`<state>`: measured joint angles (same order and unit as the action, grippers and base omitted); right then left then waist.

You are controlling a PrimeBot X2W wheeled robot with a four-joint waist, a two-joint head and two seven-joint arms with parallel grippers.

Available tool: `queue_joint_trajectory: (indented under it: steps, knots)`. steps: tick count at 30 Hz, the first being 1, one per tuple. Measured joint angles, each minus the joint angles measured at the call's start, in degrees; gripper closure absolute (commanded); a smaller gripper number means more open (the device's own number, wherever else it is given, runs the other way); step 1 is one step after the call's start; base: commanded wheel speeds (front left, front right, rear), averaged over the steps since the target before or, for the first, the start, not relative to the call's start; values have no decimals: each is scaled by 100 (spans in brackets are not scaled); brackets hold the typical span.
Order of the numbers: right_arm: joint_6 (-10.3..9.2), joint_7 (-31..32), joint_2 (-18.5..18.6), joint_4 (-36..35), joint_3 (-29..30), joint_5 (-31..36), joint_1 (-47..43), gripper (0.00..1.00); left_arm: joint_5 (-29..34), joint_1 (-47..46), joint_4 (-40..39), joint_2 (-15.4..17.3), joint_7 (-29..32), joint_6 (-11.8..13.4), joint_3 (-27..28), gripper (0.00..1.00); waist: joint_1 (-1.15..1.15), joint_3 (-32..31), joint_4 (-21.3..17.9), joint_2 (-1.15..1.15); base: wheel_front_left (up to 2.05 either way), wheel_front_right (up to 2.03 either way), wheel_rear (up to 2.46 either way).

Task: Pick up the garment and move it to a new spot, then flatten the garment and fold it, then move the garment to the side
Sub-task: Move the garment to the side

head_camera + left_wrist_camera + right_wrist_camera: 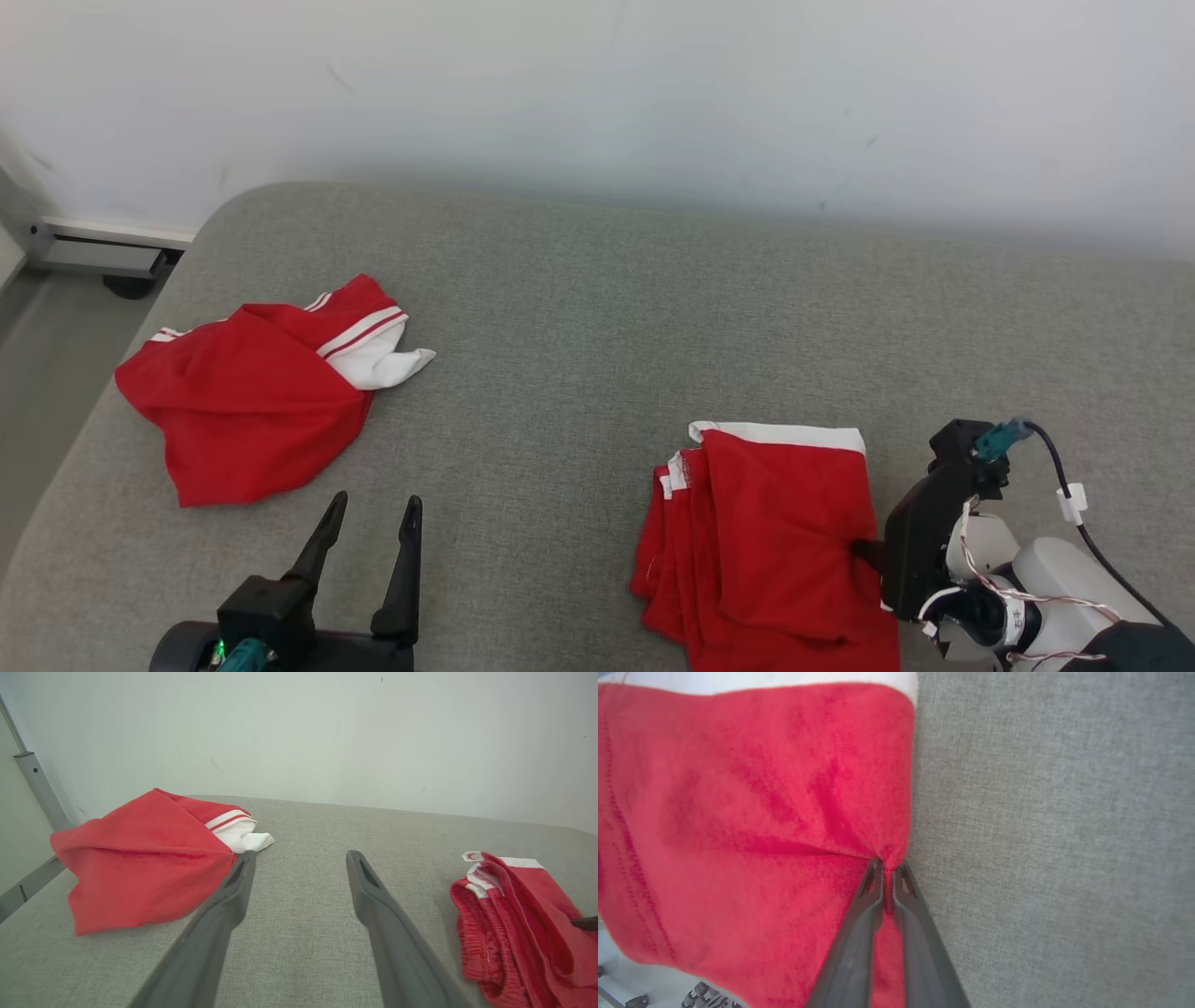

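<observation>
1. Head view: The folded red garment (775,541) lies on the grey cushion (579,327), near the front, on the robot's right side. The right gripper (861,551) reaches in at the garment's right edge. The left gripper (375,502) sits low on the left with its fingers spread wide and nothing between them. A crumpled red garment (252,411) lies well apart, on the far left. I think the step in hand is moving the folded one to the side. To do it well, the pull should be slow and low, so all the layers slide together. Just one edge is pinched, so a fast lift could let the fold fall open.

2. Left wrist view: This view looks between the left gripper's (301,856) spread fingers. It shows the folded red garment (514,924) from its other side, where the layers stack up with little white trims. That stack is harder to make out from the head. It also shows bare cushion between the two garments.

3. Right wrist view: Here the pinch is close up. The right gripper's (887,868) fingers are pressed together on the red edge, and the cloth puckers at the tips. From the head this is too far off to tell. How many layers are caught, I cannot tell.
</observation>
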<state>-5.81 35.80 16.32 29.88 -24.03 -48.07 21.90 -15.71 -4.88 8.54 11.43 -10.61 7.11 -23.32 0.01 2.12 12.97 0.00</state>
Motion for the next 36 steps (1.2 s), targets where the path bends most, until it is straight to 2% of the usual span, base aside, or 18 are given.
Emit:
queue_joint_trajectory:
  steps: [6, 16, 28, 36]
  knots:
    - [78, -51, 125, 121, 213, -74, 222, 100, -54, 13, -8, -40, 0, 0, 19, 0, 0, -8, -122, 0, 0, 0, 0]
    - [170, 109, 877, 389, 332, 146, 1000, 100, -88, 227, -270, 30, -2, 0, 182, 0, 0, 167, -371, 0, 0, 0, 0]
    - [151, 202, 1550, 599, 524, 388, 1795, 100, -86, 48, -789, 170, -12, 0, 343, 0, 0, 773, -617, 0, 0, 0, 0]
    - [85, 202, 1824, 783, 610, 534, 2106, 100, -62, -62, -1006, 258, -18, 0, 409, 0, 1, 1175, -778, 1, 0, 0, 0]
